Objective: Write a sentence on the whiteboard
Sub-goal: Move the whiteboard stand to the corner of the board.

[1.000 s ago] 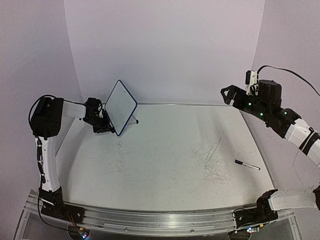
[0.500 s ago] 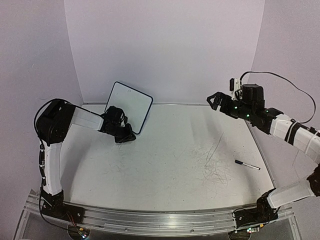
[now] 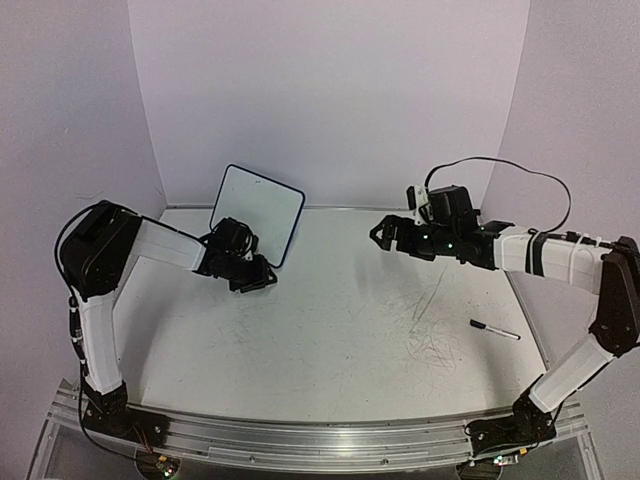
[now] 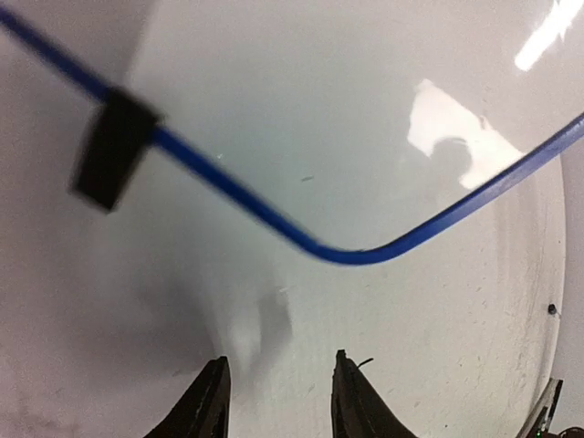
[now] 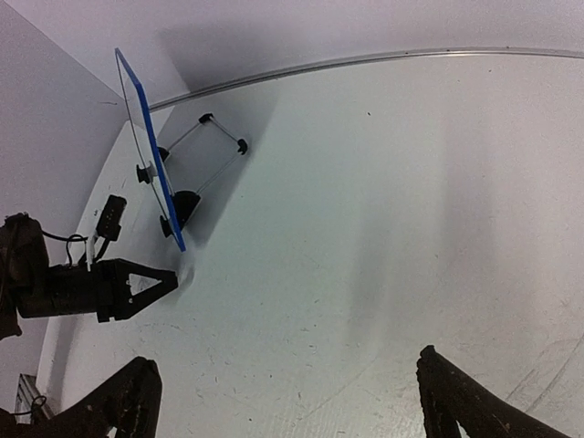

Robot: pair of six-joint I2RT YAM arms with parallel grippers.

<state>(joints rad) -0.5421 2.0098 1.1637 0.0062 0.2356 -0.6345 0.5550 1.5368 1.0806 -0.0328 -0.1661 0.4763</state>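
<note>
The whiteboard [image 3: 258, 208] stands upright at the back left, with a white face and a dark blue rim. No sentence shows on it; the face looks blank. My left gripper [image 3: 262, 278] is open and empty, just in front of the board's lower right corner and apart from it. In the left wrist view the rim's rounded corner [image 4: 356, 255] and a black foot [image 4: 114, 151] lie ahead of the gripper [image 4: 278, 365]. My right gripper [image 3: 385, 236] is open wide and empty above the table's middle back. In its view [image 5: 285, 358] the board [image 5: 151, 164] shows edge-on.
A black marker [image 3: 495, 329] lies on the table at the right, near faint grey scribble scratches [image 3: 432, 345]. Lilac walls close the back and sides. The left gripper also shows in the right wrist view [image 5: 137, 283].
The whiteboard has turned to face forward and now stands further right. My left gripper has slid right, to in front of its corner. My right arm has swung left and lower, toward the table's middle.
</note>
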